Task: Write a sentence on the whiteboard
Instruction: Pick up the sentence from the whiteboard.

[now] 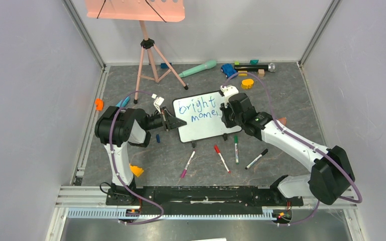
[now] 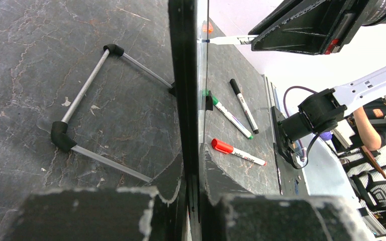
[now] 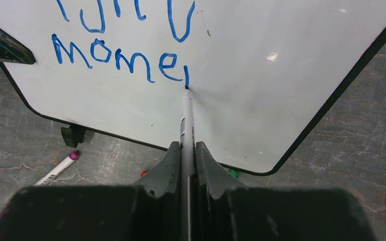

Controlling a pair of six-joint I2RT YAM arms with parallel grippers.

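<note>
Whiteboard (image 1: 208, 129) mid-table between arms. Left gripper (image 1: 173, 122) clamped on its left edge. Right gripper (image 3: 187, 150) clenched on marker (image 3: 187, 115), tip at board just after "mome" of sentence (image 3: 115, 55). I'd press lightly, use short strokes, match letter height. Tip contact probably firm; glare leaves me unsure.

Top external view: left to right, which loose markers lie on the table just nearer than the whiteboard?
Purple-capped marker → red-capped marker → green-capped marker → black marker.
</note>
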